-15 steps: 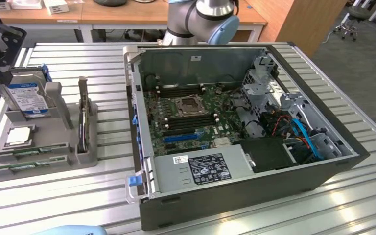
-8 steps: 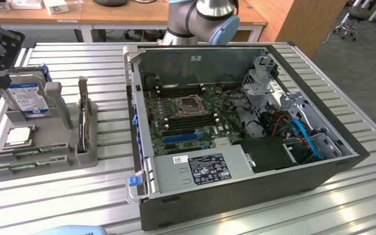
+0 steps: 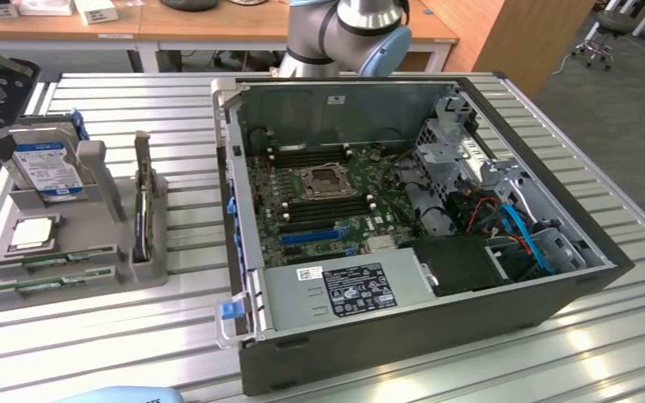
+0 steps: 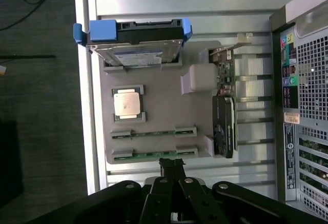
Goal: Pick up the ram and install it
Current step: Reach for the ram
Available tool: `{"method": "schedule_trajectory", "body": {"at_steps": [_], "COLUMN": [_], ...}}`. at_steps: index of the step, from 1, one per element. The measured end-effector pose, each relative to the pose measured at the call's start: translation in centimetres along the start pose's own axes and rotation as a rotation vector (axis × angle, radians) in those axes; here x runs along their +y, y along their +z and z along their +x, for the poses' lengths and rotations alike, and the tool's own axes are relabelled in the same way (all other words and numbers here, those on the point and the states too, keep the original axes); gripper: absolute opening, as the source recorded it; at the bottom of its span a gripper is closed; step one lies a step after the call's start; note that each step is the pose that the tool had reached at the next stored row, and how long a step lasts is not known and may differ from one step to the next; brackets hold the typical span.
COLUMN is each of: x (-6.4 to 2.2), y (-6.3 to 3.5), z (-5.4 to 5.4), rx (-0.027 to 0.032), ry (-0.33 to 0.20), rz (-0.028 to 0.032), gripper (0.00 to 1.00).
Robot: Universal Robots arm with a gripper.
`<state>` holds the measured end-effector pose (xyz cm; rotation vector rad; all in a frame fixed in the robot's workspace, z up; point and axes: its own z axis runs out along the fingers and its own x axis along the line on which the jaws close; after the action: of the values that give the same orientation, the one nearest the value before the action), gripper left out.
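Tool [image 4: 171,163]: fingers pressed together, gripping nothing. In the wrist view the tip sits at the edge of the tray [image 4: 164,111], just beside the closest ram [image 4: 154,155]; I cannot tell whether they touch.

Ram location: the tray stands on the counter [image 3: 98,336] at the exterior view's left of the open case [image 3: 412,336]. This stick is in the tray's nearest slot, and a second ram [image 4: 154,133] is one slot farther in.

Orientation: long axis runs left to right along the tray's near edge. The two sticks are parallel, with each end caught in a grey clip.

Appearance: a thin green strip, long and narrow, with small dark parts along it.

Beyond the sticks are the processor [image 4: 128,103] and then the drive [image 4: 136,55].
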<state>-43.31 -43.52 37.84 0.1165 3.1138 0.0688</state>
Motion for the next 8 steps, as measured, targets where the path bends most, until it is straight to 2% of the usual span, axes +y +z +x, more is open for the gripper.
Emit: {"method": "schedule_trajectory", "body": {"at_steps": [8], "x": [-0.10], "y": [0.00], "z": [-0.01], "rx": [-0.0001], "ry": [0.000], "rz": [0.0000], "gripper": [0.10]}}
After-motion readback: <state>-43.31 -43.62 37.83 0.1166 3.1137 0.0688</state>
